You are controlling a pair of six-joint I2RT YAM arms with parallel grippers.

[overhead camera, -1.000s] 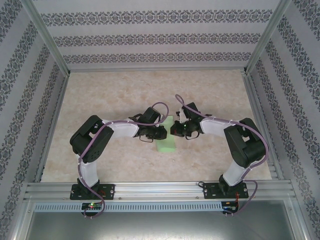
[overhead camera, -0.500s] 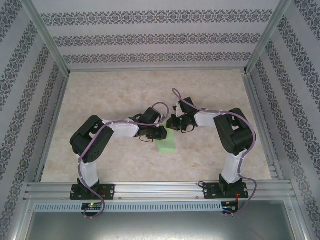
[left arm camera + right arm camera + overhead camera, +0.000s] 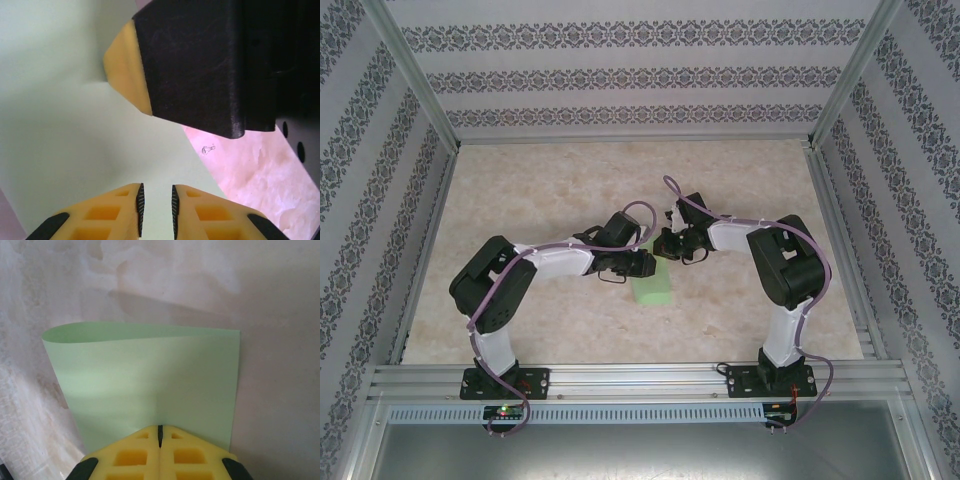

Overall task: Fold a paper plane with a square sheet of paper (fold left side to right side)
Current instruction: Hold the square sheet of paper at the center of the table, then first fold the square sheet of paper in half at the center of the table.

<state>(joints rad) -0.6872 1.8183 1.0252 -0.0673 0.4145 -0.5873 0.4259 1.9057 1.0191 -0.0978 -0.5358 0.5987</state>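
Seen from above, the pale green paper lies folded on the table at both grippers' tips. On the left wrist, the left gripper has its jaws slightly apart over the sheet. On the right wrist, the right gripper has its jaws together at the paper's near edge, with the curved fold on the far side.

This is a robotics lab test cell, not a lived-in room. A bare aluminium frame of slotted rails boxes in a marble-patterned tabletop, and printed wallpaper panels stand in as backdrop walls. The left arm and the right arm are bolted to the front rail, with purple cables looping along them.
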